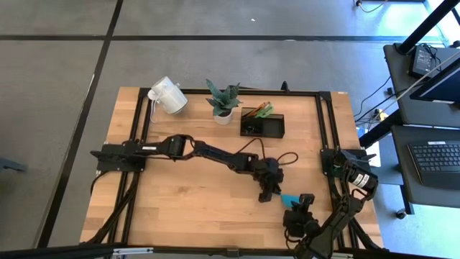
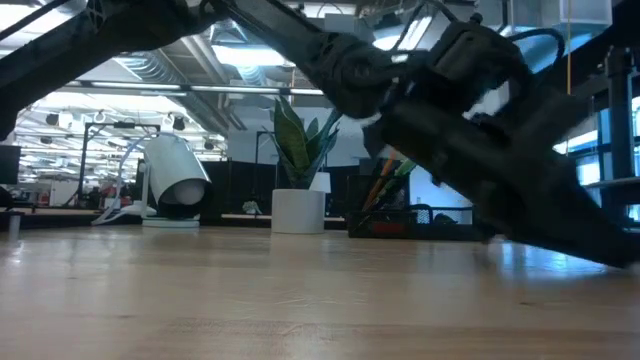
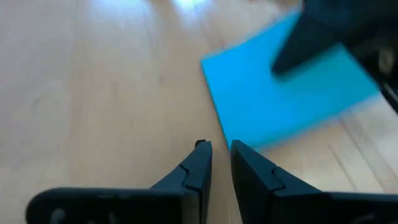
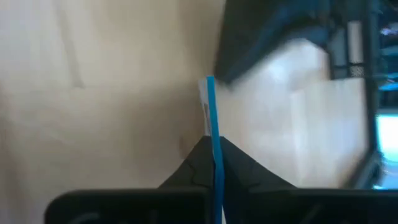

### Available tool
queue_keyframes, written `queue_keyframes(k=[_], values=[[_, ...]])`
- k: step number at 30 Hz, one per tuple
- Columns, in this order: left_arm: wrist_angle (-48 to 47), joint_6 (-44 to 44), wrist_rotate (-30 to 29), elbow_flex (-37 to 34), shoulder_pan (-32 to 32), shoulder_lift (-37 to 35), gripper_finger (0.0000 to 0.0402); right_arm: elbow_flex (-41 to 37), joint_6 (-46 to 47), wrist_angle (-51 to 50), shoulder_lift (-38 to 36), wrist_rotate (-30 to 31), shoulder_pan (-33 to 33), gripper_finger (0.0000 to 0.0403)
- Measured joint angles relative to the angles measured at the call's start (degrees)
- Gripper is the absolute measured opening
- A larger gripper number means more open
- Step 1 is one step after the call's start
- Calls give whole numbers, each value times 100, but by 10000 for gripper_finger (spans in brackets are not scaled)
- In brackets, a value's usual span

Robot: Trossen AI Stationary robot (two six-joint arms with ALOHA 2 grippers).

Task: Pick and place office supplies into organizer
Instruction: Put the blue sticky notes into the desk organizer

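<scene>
- Desk lamp: stands upright at the far left of the table's back edge; not part of my job.
- Plant pot [image 1: 223,109]: stands just right of the lamp, beside the organizer [image 1: 261,122]. The organizer already holds pencils and green-handled items in its left compartment.
- Left gripper [image 1: 271,193]: reaches across to the front right of the table, hanging just beside the sticky-note pad [image 1: 290,198]. My fingers [image 3: 199,167] are nearly together with only a thin gap, and they hold nothing.
- Right gripper [image 1: 300,209]: its fingers are closed on the pad's edge; my wrist view shows the blue sheet edge-on between them.
- Step in hand: I judge this to be the pick of the pad, or a pass between my arms.
- Next move: lift clear, carry the pad back to the organizer, and release over a free compartment, keeping my left arm out of the path.
</scene>
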Motion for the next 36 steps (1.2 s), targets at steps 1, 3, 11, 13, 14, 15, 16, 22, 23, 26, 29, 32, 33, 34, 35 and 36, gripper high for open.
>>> queue_keyframes(k=[1,3,11,13,14,15,16,22,23,26,29,32,33,34,35,36], values=[[-283,99,83,-2,40,-99,54,26,83,-146,0,-8,0,10],[-836,312,183,-10,145,-312,54,107,120,-426,-2,-6,0,7],[-2479,939,411,5,451,-1091,54,132,825,-1180,-219,327,-247,7],[-2639,1055,410,7,469,-1298,54,126,970,-1238,-225,356,-391,7],[-2726,1128,410,7,484,-1419,54,124,985,-1226,-228,439,-453,7],[-2887,1191,410,9,494,-1550,54,124,995,-1226,-245,533,-512,7],[-3029,1230,398,4,506,-1678,54,124,1001,-1215,-263,581,-588,7],[-3424,1184,-783,-1009,582,-3224,48,-22,1006,-1222,-366,1085,-789,7],[-3374,1134,-1044,-1319,584,-3621,46,-65,1006,-1203,-421,1136,-801,7],[-2717,943,-1734,-2487,558,-4870,39,-249,1006,-1171,-614,1234,-864,6],[-1525,875,-2100,-3915,498,-6069,36,-342,998,-1163,-814,1506,-997,6],[-647,678,-2332,-5273,471,-7212,36,-349,978,-1183,-1048,1556,-1258,6],[-327,561,-2413,-5709,451,-7544,35,-349,904,-1177,-1143,1558,-1372,6],[-132,481,-2485,-6118,438,-7875,35,-349,786,-1170,-1246,1566,-1492,6],[32,425,-2577,-6517,425,-8196,35,-349,636,-1171,-1351,1569,-1625,6],[264,321,-2696,-6889,416,-8491,35,-349,461,-1170,-1455,1575,-1759,6]])
